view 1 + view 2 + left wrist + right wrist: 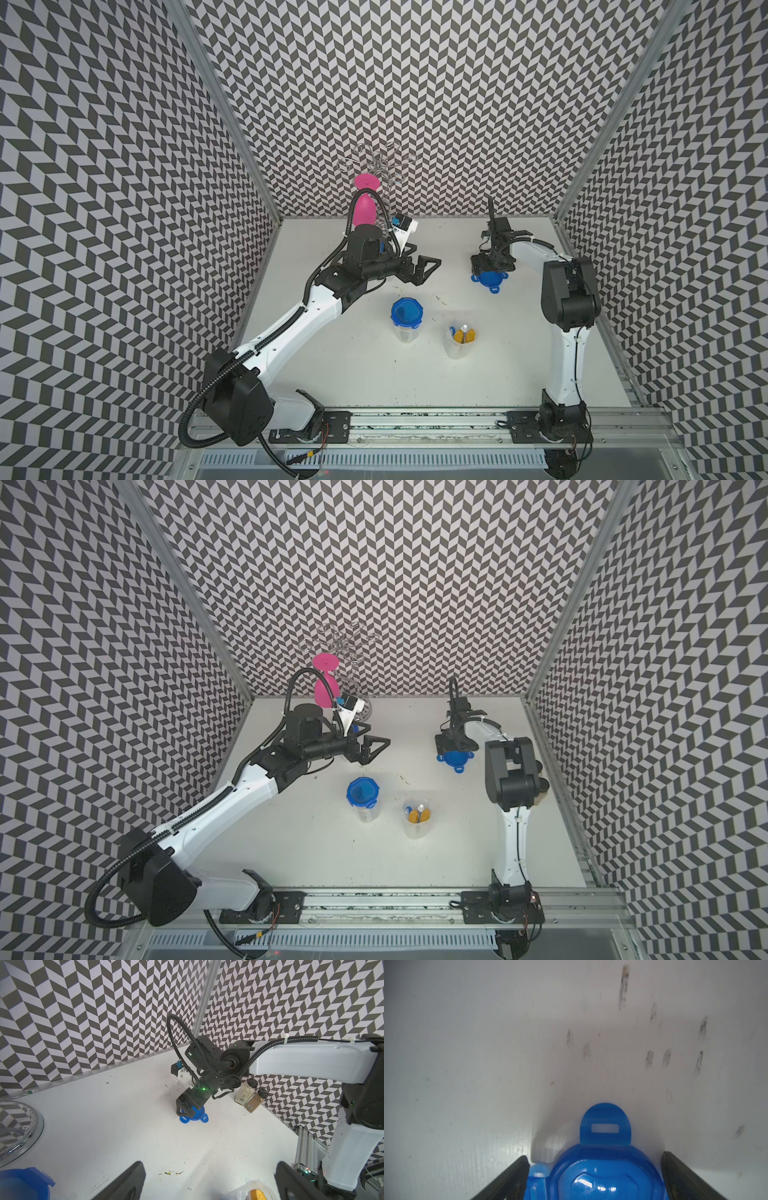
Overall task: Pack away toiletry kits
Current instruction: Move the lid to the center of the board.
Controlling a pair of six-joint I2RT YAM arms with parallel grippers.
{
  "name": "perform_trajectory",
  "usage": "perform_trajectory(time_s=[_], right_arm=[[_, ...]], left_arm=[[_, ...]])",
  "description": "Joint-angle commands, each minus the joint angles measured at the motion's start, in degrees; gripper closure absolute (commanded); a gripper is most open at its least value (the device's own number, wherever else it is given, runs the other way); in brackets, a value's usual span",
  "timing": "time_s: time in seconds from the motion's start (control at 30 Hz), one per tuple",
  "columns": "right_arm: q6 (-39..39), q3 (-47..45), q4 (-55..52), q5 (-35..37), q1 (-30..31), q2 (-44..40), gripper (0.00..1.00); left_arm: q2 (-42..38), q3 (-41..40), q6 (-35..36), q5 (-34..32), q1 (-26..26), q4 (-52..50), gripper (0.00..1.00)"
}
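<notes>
Since the loose blue plastic clip-tab lid (603,1164) lies flat betw. the spread jaws of the right pincer (595,1157), that arm's nearest.

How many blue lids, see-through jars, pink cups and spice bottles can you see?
Blue lids: 2
Clear jars: 2
Pink cup: 1
Spice bottles: 2
Total: 7

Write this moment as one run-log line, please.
right jaws: open, straddling loose blue lid | left jaws: open, empty | open jar: filled, lidless
</notes>
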Motion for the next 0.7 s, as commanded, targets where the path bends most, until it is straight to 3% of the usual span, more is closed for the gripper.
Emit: perform_trajectory(time_s=[0.0, 0.5, 0.67], right_arm=[[0.11, -4.11, -1.07, -2.92, 0.29, -3.12, 0.04], [2.18, -16.78, -1.71, -6.53, 2.22, -13.51, 0.04], [1.24, -18.71, -2.19, -1.10, 5.03, -13.70, 0.04]], left_arm=[[-0.29, -0.13, 0.36, 1.23, 0.49, 0.67, 0.00], [-1.13, -2.86, 0.81, 2.28, 1.13, 1.16, 0.00], [-1.27, -2.64, 1.36, 2.81, 1.72, 0.80, 0.00]])
